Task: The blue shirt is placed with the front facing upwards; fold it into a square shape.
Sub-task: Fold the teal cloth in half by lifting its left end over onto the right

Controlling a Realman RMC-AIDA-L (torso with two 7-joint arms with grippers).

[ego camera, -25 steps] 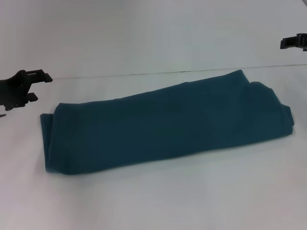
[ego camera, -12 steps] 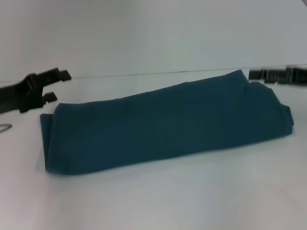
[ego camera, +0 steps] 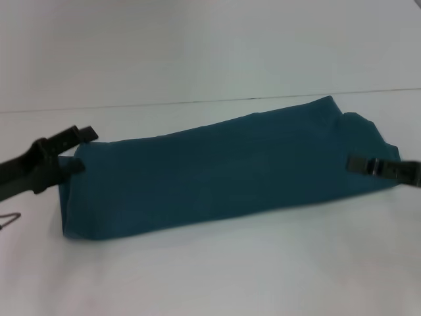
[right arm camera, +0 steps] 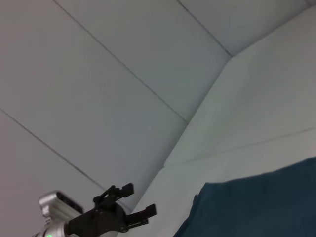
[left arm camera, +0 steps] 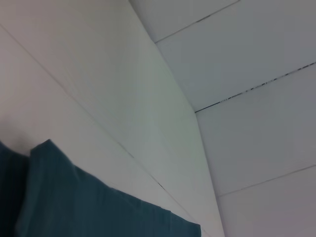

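The blue shirt (ego camera: 223,171) lies on the white table (ego camera: 230,276) folded into a long band that runs from near left to far right, plain teal side up. No lettering or collar shows. My left gripper (ego camera: 82,150) is open at the band's left end, both fingers above the cloth. My right gripper (ego camera: 358,164) hovers over the band's right end, seen edge-on as a single dark bar. The left wrist view shows a corner of the shirt (left arm camera: 98,212). The right wrist view shows the shirt (right arm camera: 256,207) and, beside it, the left gripper (right arm camera: 143,200) open.
A small bent wire piece (ego camera: 8,218) is part of my left arm. A white wall (ego camera: 210,46) rises behind the table's far edge. Bare white tabletop runs along the front of the shirt.
Both arms have come inward from the sides. The left gripper has reached the shirt's left end and the right gripper is over its right end. The shirt has not moved.
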